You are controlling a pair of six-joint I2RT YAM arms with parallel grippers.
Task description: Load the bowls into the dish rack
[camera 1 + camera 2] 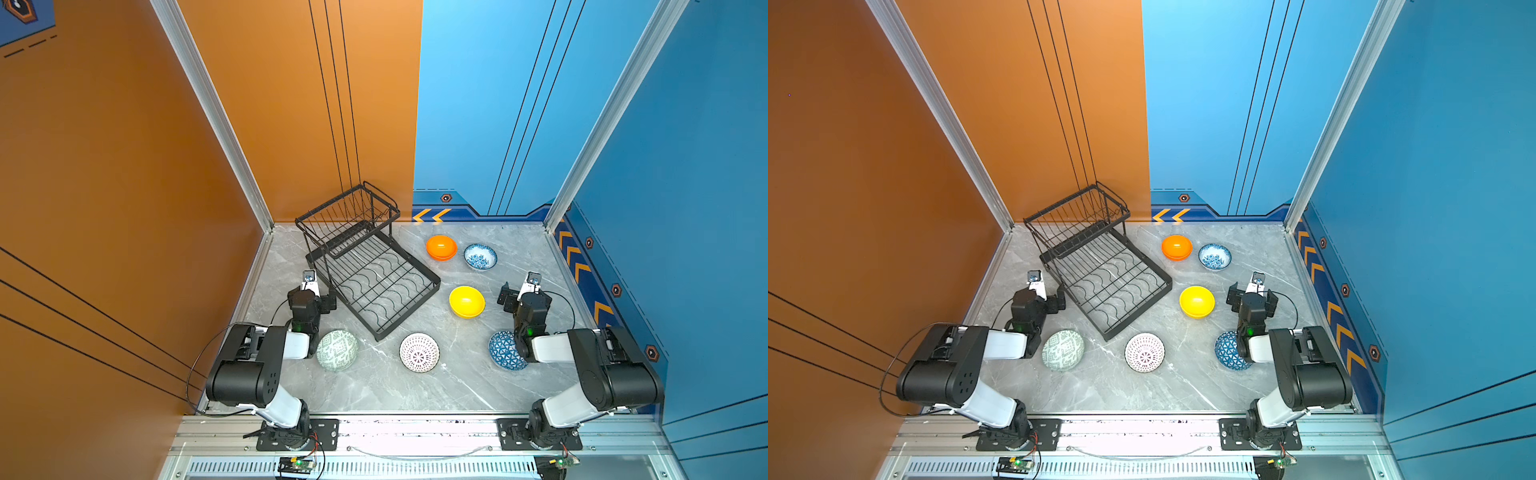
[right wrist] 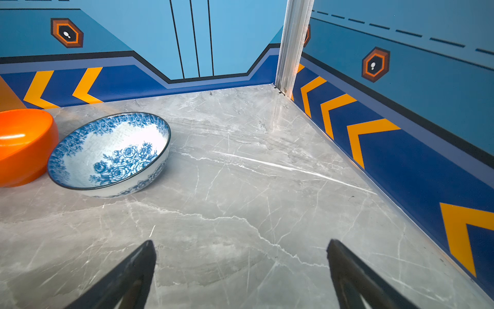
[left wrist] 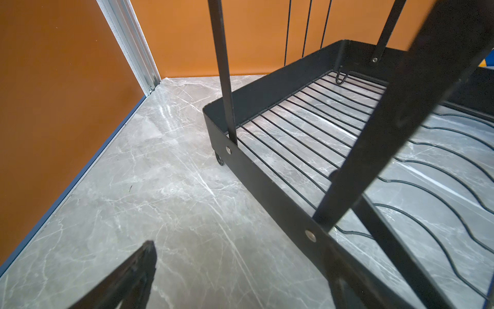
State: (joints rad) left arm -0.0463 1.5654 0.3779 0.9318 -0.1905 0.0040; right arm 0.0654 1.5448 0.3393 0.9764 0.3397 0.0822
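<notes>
Nothing was loaded yet: the dish rack (image 1: pixel 409 312) sat empty and all six bowls (image 1: pixel 466 301) were out on the table (image 1: pixel 374 390) around it. The left gripper (image 3: pixel 240 247), just beside the rack, and the right gripper (image 2: pixel 240 244) were both spread wide with nothing in them

A grey marble-patterned floor (image 1: pixel 374 390) is enclosed by matte orange wall panels (image 1: pixel 104 166) from nine to twelve o'clock and blue wall panels (image 1: pixel 478 104) from twelve to three. Silver aluminium corner posts (image 1: pixel 208 104) are set at eleven and one; yellow chevrons (image 2: pixel 374 126) are printed along the blue base.
</notes>
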